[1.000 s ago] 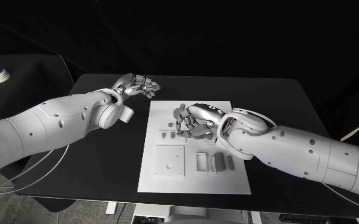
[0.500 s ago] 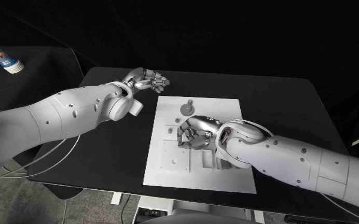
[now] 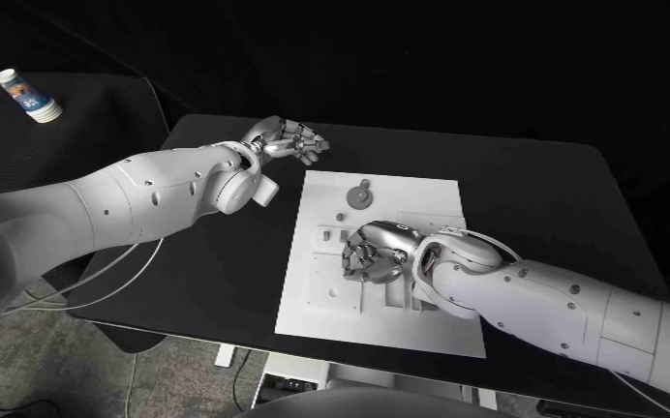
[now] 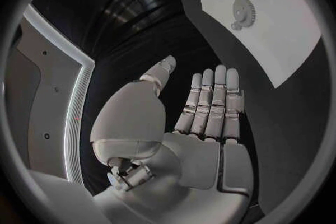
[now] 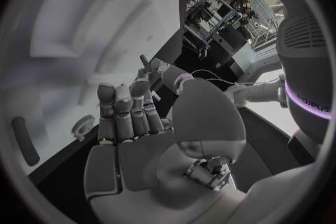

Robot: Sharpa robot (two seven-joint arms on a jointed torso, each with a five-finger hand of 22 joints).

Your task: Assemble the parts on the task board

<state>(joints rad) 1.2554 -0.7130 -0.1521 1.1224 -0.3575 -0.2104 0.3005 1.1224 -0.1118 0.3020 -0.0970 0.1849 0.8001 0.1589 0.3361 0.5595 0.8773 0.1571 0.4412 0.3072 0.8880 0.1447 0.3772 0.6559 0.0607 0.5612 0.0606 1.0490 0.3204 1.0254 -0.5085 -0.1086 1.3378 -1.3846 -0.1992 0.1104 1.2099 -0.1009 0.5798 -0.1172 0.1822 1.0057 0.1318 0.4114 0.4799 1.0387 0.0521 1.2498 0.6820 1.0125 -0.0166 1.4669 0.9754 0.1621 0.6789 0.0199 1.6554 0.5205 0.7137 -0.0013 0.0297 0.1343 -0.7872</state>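
- While lying across the middle of the black table (image 3: 531,186), head view: white task board (image 3: 419,326) under the right hand (image 3: 372,252), which hovers low over the board's centre; fingers curled downward, whether clamped on a part cannot be told.
- Same view: left hand (image 3: 289,139) off the board's far left corner, above bare table, fingers loosely apart, nothing held.
- Same view: round geared part (image 3: 360,196) flat on the board's far end, clear of both hands; small parts (image 3: 327,235) just beside the right hand.
- Left wrist view: left hand (image 4: 203,123) flat, fingers (image 4: 210,101) straight and side by side, thumb apart, nothing held; task board (image 4: 280,28) beyond the fingertips, geared part (image 4: 243,10) lying on it.
- Right wrist view: right hand (image 5: 140,123) close over the task board (image 5: 70,39); fingers (image 5: 122,109) together and upright, thumb set apart, a small dark peg seen between thumb and fingertip; geared part (image 5: 84,124) on the board near the hand.
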